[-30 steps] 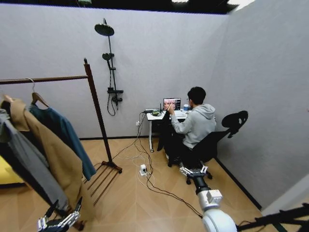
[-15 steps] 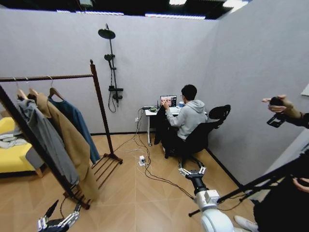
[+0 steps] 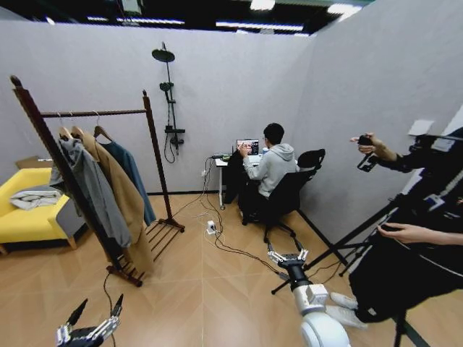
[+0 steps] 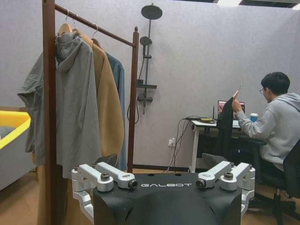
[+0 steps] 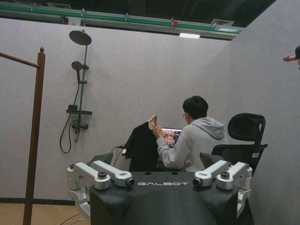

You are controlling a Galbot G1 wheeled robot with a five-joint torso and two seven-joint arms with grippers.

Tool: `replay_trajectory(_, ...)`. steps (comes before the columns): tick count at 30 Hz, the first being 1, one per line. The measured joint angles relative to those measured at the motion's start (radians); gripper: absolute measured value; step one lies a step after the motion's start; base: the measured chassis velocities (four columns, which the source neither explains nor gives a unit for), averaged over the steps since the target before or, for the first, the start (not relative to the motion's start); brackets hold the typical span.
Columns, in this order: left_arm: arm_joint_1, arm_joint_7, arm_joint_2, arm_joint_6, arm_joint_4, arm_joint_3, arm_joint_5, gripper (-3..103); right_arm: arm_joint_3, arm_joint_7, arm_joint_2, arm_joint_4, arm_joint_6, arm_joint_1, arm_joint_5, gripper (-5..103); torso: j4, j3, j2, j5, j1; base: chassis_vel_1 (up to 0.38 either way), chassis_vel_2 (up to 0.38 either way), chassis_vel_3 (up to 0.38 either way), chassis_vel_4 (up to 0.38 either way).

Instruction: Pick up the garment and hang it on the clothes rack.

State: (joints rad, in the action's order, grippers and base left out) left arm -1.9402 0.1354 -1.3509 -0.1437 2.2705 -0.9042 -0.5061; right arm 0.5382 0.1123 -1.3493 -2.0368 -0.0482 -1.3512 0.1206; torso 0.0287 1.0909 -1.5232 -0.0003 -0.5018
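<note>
The garment (image 3: 129, 172), a black one on a wooden hanger, is held up by the seated person at the desk; a teal-blue shirt hangs at the far end of the clothes rack (image 3: 153, 148), behind a tan coat (image 3: 119, 195) and a grey jacket (image 3: 90, 189). In the left wrist view the garment (image 4: 117, 79) shows as a black shape by the desk at the right. My left gripper (image 3: 94, 318) is low at the front left, open and holding nothing, well short of the rack. My right gripper (image 3: 288, 254) is open over the bare floor, also holding nothing. Both grippers (image 4: 166, 183) (image 5: 161, 182) have their fingers spread wide.
A seated person at a desk (image 3: 233, 163) holds up a dark garment on a hanger (image 5: 140, 143). Cables (image 3: 224, 249) trail across the wooden floor. A yellow sofa (image 3: 25, 217) stands at the left, a black shower stand (image 3: 168, 101) on the back wall. People and a tripod (image 3: 362, 238) crowd the right.
The whole head view has shifted: the rack now sits farther off and more toward the middle, and people with a tripod have come into view at the right. Both grippers stay open.
</note>
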Motion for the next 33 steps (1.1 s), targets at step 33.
replay_trajectory(33, 0.000, 0.000, 0.000, 0.000, 0.000, 0.000, 0.000, 100, -0.026, -0.025, -0.013, -0.004, -0.002, -0.004, -0.002, 100, 0.0001, 0.000, 0.000, 0.0004, 0.000, 0.037, -0.028, -0.037, 0.036)
